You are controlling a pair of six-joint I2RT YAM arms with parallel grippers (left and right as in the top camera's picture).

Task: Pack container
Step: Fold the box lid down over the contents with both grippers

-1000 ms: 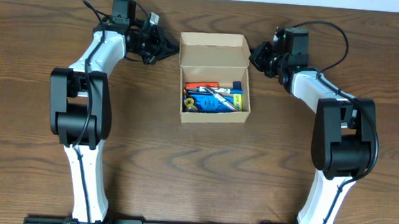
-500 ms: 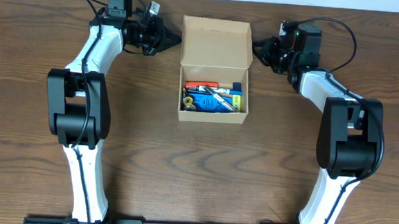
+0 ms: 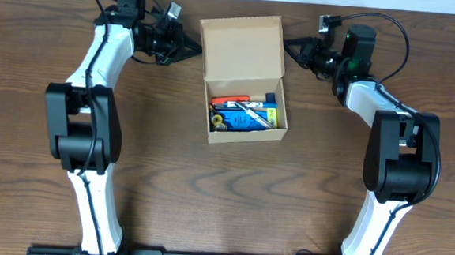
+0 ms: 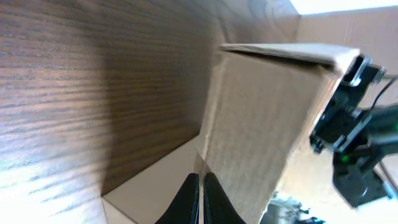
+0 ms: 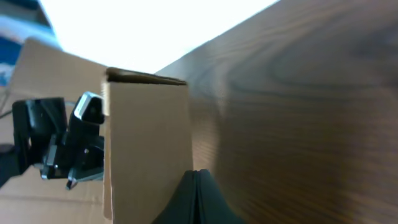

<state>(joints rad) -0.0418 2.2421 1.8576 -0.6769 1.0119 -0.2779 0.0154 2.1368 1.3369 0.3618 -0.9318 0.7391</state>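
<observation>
Cardboard box point(image 3: 247, 134) lid point(image 3: 242, 48) raised; my left claw point(image 3: 196, 50) and right claw point(image 3: 287, 43) pinched closed, tips flanking lid edges.

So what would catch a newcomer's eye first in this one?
The small tan cardboard box sits at the far middle of the dark wooden table, its flap lid open and brightly coloured markers and small tools packed inside. The two arms flank the lid, with the left fingers and right fingers shut to points at its side edges.
</observation>
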